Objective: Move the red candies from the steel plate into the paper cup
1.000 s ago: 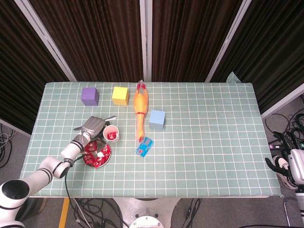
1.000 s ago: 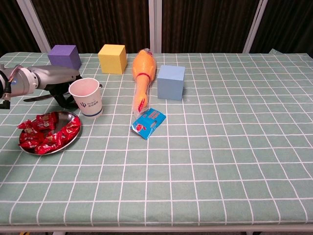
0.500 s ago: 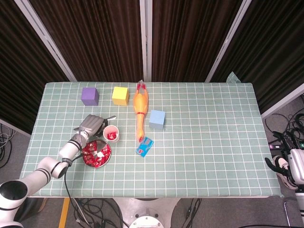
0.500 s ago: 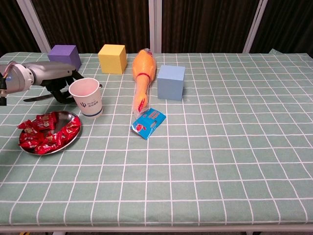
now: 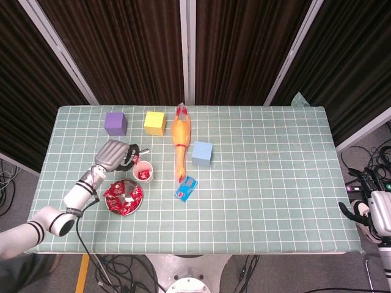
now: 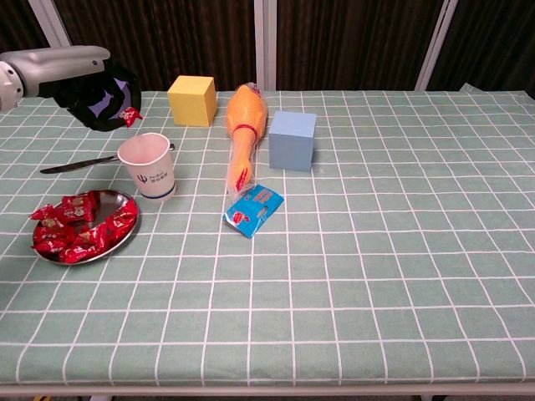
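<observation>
Red candies [image 6: 79,225] lay piled on the steel plate [image 6: 125,236] near the front left of the table [image 6: 376,251]. Just behind the plate stood the paper cup [image 6: 149,165], with some red candy inside it. Up above the cup, the left hand [image 6: 99,102] pinched one red candy [image 6: 129,114] in its fingers. Off the table's right side, the right hand [image 5: 371,215] hung; I cannot tell whether it was open.
</observation>
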Controlling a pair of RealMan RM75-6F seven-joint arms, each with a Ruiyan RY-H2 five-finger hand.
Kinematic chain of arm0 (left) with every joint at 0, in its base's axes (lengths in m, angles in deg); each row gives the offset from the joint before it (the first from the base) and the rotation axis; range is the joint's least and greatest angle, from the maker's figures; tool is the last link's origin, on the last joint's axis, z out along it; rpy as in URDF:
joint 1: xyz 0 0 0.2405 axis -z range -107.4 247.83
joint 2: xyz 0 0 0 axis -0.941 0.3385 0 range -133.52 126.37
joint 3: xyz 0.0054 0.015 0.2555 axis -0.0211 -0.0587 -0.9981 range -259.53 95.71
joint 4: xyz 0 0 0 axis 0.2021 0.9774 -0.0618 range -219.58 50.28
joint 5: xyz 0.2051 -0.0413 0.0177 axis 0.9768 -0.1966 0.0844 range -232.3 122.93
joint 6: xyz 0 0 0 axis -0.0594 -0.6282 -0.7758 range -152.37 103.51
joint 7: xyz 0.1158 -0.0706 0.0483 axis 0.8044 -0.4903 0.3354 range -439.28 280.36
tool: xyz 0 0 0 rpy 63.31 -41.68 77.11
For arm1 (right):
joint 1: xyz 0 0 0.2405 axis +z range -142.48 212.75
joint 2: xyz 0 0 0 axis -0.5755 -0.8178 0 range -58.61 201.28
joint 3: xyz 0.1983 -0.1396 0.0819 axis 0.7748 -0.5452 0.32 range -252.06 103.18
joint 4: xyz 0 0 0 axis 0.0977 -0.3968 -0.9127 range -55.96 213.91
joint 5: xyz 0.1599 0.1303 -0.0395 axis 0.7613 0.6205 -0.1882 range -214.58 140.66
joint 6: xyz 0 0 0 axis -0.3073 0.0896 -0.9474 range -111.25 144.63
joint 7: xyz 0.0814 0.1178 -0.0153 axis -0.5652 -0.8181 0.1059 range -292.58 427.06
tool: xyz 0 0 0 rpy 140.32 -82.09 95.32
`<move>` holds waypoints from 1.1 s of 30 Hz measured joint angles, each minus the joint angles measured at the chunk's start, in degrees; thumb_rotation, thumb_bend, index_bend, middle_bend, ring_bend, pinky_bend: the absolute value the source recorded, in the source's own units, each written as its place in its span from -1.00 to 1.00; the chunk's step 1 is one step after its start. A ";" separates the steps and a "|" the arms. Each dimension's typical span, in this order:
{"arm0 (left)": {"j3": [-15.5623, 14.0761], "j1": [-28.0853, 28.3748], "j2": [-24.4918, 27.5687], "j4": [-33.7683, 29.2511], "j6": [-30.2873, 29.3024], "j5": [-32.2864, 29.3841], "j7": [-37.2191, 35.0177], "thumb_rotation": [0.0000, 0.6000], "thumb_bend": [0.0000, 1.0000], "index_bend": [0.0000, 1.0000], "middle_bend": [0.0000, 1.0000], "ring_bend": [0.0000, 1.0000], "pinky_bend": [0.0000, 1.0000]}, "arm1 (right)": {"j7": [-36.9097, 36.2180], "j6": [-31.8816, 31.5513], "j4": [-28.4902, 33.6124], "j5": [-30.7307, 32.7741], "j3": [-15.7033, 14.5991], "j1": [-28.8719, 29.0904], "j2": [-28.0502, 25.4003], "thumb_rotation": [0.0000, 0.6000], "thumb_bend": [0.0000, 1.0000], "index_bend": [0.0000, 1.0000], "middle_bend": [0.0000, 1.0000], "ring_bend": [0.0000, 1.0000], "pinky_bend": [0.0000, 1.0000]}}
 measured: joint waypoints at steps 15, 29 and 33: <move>-0.71 1.89 0.28 -6.00 3.18 -2.55 12.16 1.00 -0.03 -0.13 0.51 0.81 1.00 | -0.06 0.33 -0.23 0.60 -0.04 -0.10 0.03 1.00 -0.61 -0.73 -0.57 -0.86 -0.19; -1.73 -4.34 8.49 -16.15 -5.53 -4.12 15.89 1.00 -0.23 -0.32 0.18 0.78 1.00 | -0.24 0.01 -0.06 -0.53 -0.03 0.28 0.22 1.00 -0.61 -0.73 -0.54 -0.86 -0.18; -3.57 -8.60 10.93 -18.57 -11.06 -2.55 16.10 1.00 -0.25 -0.22 0.12 0.78 1.00 | -0.35 0.11 -0.05 -1.07 -0.10 0.57 0.38 1.00 -0.61 -0.73 -0.54 -0.86 -0.18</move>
